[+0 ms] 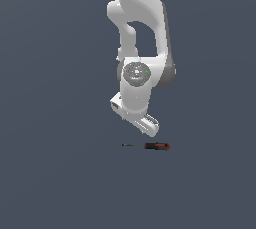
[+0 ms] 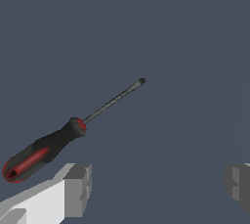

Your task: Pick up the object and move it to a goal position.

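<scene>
The hand (image 2: 156, 189) gapes wide near the red-and-black screwdriver (image 2: 53, 147), thin dark shaft.

A flat, uniform slate-blue ground (image 1: 55, 183) fills both views, with no visible horizon or walls. Lighting is soft and even, leaving only faint, diffuse shadows on the surface.

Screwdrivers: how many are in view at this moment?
1. The screwdriver lies flat on the floor just below the arm, handle toward the exterior view's right; the wrist view shows it ahead of the open jaws, outside the gap. Nothing appears hidden.
</scene>
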### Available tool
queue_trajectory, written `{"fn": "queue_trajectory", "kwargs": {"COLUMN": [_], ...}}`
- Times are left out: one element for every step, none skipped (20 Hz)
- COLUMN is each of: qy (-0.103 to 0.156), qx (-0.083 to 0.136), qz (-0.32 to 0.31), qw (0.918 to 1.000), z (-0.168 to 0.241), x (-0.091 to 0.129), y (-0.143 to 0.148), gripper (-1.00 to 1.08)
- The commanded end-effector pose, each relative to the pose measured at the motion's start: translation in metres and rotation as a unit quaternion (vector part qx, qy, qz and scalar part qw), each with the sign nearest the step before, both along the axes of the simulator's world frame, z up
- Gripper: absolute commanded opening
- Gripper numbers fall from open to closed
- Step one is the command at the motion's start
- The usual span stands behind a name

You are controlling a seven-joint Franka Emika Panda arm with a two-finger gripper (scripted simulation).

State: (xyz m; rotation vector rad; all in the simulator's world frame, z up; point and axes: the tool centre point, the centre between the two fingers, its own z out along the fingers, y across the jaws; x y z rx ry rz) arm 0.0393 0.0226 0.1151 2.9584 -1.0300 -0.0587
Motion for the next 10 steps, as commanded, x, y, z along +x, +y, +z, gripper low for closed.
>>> {"fn": "queue_trajectory", "kwargs": {"qy": [-0.001,-0.001,-0.002,-0.002,-0.002,-0.003,-0.003,-0.003,-0.004,-0.004], "qx": [-0.001,-0.001,-0.002,-0.002,-0.002,-0.003,-0.003,-0.003,-0.004,-0.004], "qz": [-0.033,-0.046,-0.059,-0.072,-0.085,-0.098,-0.111,-0.123,-0.136,-0.149], "qw": [0.9994,0.9989,0.9982,0.9974,0.9964,0.9952,0.9939,0.9923,0.9907,0.9888], "z": [-0.003,-0.005,-0.006,-0.007,-0.009,-0.010,-0.011,-0.013,-0.014,-0.015], "x": [0.005,0.006,0.008,0.010,0.012,0.013,0.015,0.017,0.018,0.020], "y": [0.003,0.005,0.006,0.007,0.009,0.010,0.011,0.013,0.014,0.016], "gripper": [1.00,1.00,1.00,1.00,1.00,1.00,1.00,1.00,1.00,1.00]}}
